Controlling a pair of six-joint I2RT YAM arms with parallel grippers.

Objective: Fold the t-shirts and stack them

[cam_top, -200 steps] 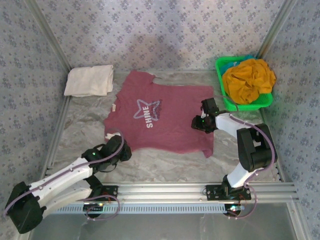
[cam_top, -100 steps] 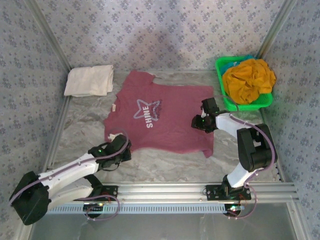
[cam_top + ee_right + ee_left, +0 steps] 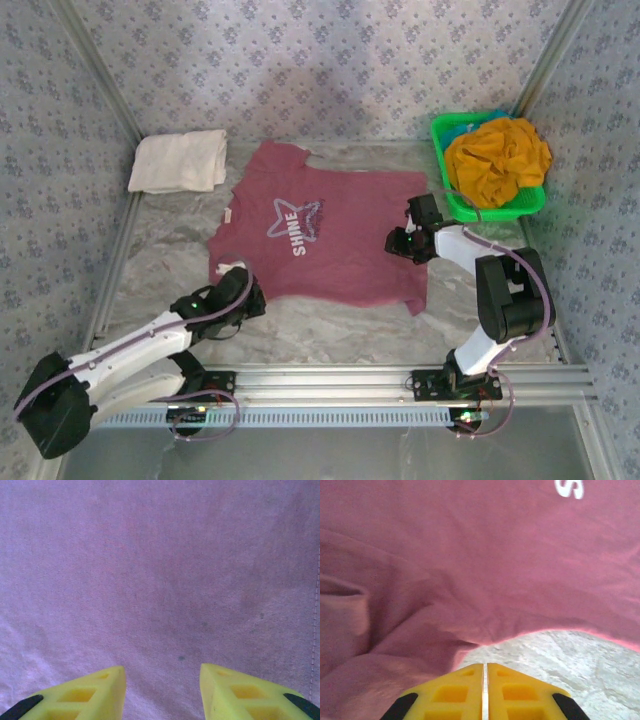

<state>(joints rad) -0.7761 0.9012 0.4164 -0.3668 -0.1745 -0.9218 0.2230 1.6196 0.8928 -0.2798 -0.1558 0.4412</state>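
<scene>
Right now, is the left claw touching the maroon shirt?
Not touching. The left wrist view shows the left claw closed and clear of the maroon shirt, with the hem lying beyond its tips.

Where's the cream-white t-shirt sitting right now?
In the top external view, the cream-white t-shirt lies folded at the far-left corner of the table, just left of the maroon t-shirt and apart from it.
</scene>
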